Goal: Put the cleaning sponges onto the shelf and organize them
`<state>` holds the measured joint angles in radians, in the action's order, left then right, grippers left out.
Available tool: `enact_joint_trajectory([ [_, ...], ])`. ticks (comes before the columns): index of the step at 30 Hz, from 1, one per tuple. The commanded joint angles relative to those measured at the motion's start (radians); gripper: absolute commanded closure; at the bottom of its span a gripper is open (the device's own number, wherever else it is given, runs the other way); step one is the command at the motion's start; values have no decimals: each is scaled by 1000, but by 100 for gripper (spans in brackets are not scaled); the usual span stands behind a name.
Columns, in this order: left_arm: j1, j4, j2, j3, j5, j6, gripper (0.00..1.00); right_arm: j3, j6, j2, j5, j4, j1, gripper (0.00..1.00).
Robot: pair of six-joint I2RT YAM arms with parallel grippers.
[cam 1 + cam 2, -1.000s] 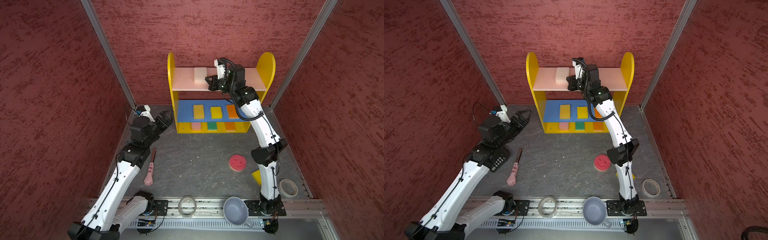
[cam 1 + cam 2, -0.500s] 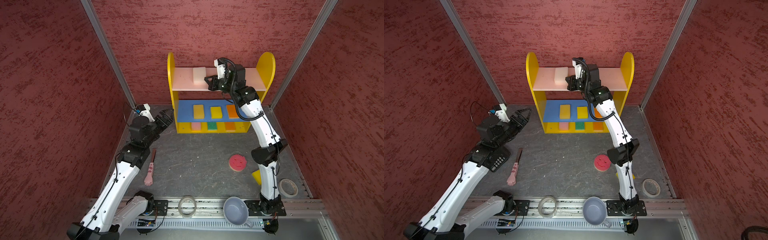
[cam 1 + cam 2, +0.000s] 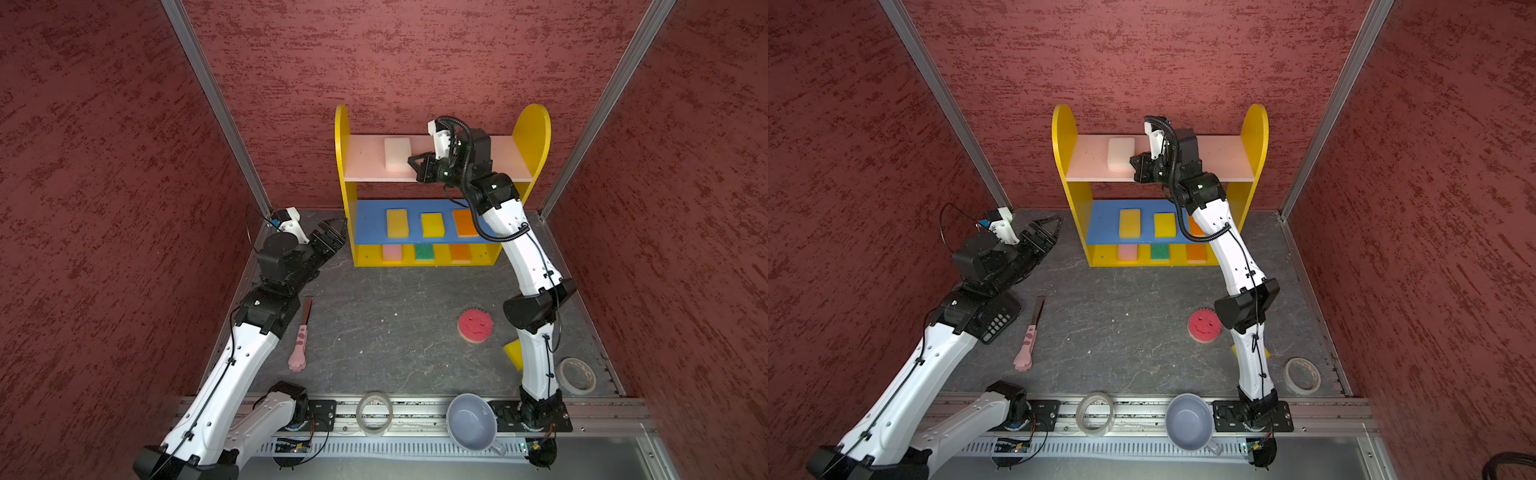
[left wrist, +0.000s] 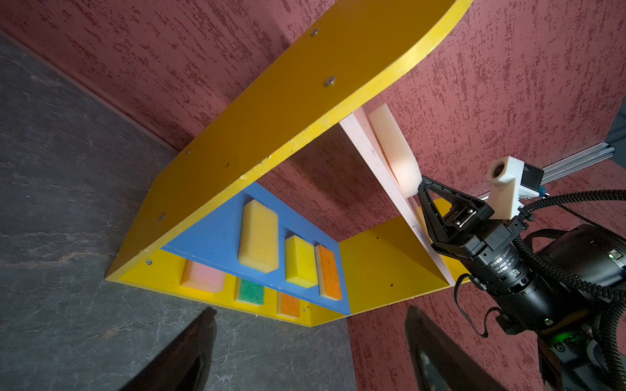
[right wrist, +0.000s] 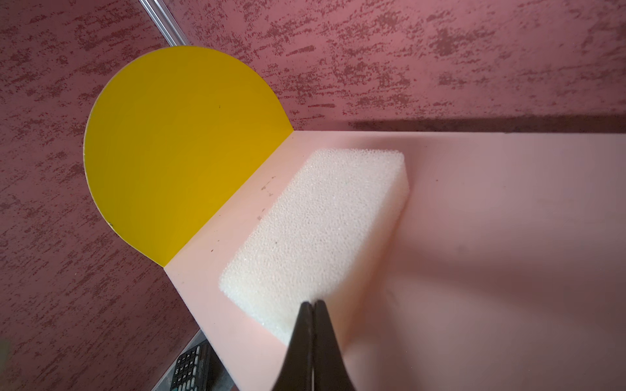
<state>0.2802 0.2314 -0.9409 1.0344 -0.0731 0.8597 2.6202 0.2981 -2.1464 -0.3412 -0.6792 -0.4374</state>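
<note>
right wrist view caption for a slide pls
Shut jaws touch a white sponge lying on the pink top shelf board, beside a yellow side panel.

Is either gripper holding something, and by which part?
Nothing is held. The right gripper is shut, tips against an edge of the white sponge; the left gripper is open and empty.

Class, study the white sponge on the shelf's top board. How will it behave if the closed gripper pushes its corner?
The white sponge shows open foam pores, so it probably dents before sliding. It looks light, so a nudge from the shut right gripper likely pivots it on the pink top board. Lying flat, it should not roll.
</note>
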Motion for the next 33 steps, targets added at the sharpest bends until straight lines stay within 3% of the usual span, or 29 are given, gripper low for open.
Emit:
enact_joint_trajectory([
  [1,2,-6,11,1,4,-5,13,-13,7,40,-21,-49,-2,100],
  [7,2,-5,11,2,4,-3,13,-13,3,49,-12,-44,0,98],
  [13,2,-3,11,2,8,-3,13,-12,2,57,-1,-34,0,86],
  [21,2,-4,5,2,3,-3,11,-13,-1,66,15,-25,0,79],
  [28,2,0,13,4,2,-3,11,-14,-11,79,30,-25,0,57],
  [33,1,-1,19,2,3,-5,10,-13,-24,96,61,-37,0,49],
])
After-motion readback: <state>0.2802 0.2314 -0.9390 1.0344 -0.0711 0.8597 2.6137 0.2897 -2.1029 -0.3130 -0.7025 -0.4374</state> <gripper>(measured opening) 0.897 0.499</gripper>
